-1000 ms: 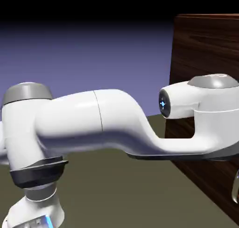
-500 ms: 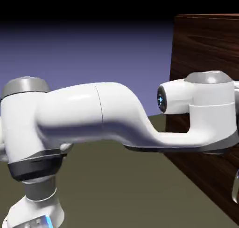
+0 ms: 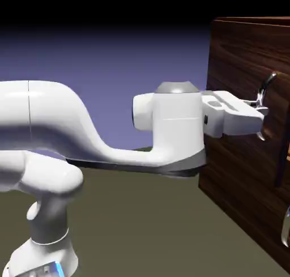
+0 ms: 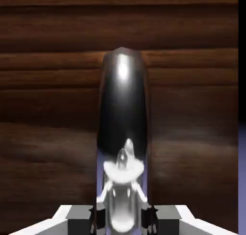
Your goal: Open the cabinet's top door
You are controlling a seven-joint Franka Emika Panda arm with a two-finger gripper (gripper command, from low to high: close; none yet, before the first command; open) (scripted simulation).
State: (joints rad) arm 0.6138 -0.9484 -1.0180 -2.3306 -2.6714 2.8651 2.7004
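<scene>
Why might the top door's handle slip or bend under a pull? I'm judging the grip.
The handle looks like stiff, curved metal, so it probably won't bend. Its shiny, smooth surface may be slippery, though the claw closes on it from both sides, which should help.

We observe glossy, smooth silver metal on the handle [image 4: 123, 99]; the top door [image 4: 48, 114] appears to be satin dark wood.
</scene>
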